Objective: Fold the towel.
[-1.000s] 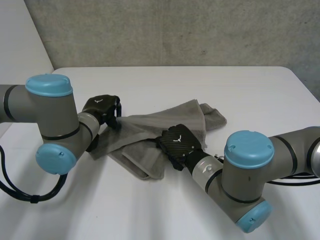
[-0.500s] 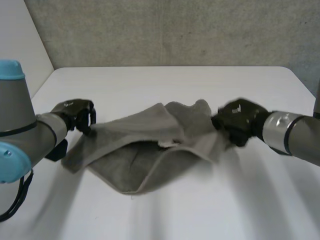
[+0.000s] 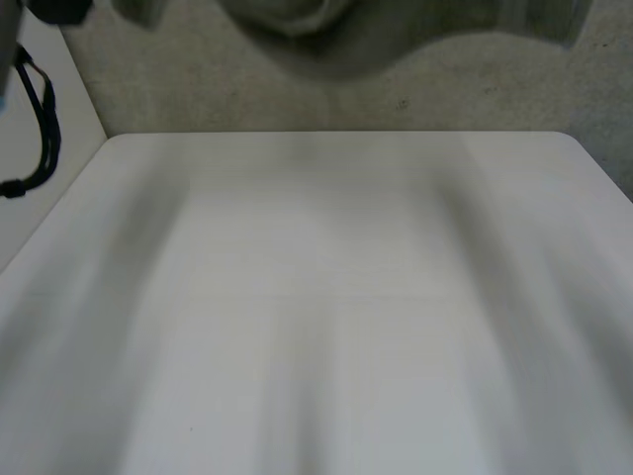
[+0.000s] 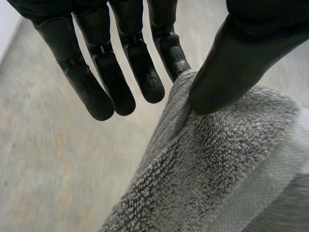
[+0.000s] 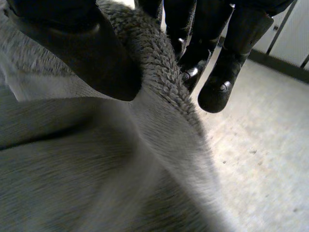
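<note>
Towel (image 3: pixel 326 30) hangs in the air well above the tabletop (image 3: pixel 326 297), its edge gripped in a pinch by my left hand (image 4: pixel 236 53) and by my right hand (image 5: pixel 72 48), and I fear a fast swing could pull it from either shallow hold.

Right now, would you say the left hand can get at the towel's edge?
Yes, it seems so: the left hand pinches the towel at its edge between thumb and a finger, with nothing in the way.
</note>
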`<state>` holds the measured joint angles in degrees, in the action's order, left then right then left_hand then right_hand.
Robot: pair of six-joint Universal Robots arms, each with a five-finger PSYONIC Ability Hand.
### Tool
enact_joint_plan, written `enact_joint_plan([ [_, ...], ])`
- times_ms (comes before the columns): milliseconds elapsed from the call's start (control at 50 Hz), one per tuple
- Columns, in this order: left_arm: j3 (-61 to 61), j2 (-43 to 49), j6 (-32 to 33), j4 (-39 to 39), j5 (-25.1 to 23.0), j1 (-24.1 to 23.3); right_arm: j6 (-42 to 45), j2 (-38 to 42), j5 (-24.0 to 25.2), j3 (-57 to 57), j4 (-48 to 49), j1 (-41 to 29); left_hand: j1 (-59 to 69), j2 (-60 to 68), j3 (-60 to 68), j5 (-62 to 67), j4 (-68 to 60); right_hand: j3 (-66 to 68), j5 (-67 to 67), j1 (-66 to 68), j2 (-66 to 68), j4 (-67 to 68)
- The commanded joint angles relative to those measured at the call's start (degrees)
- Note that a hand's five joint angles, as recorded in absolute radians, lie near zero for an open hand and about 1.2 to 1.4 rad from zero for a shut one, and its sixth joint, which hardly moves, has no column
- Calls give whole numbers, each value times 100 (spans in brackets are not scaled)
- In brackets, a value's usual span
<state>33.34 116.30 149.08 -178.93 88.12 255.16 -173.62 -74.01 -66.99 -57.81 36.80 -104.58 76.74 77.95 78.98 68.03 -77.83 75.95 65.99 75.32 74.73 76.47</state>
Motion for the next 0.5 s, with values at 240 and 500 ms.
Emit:
enact_joint_plan([
  [240, 2775, 16, 95, 218, -41, 657, 1902, 677, 1479, -776, -3188, 139, 326, 205, 102, 197, -217, 405, 401, 468, 527, 353],
  [500, 4997, 51, 736, 174, -163, 965, 4027, 1170, 1391, -2015, -4179, 533, 326, 205, 102, 197, -217, 405, 401, 468, 527, 353],
])
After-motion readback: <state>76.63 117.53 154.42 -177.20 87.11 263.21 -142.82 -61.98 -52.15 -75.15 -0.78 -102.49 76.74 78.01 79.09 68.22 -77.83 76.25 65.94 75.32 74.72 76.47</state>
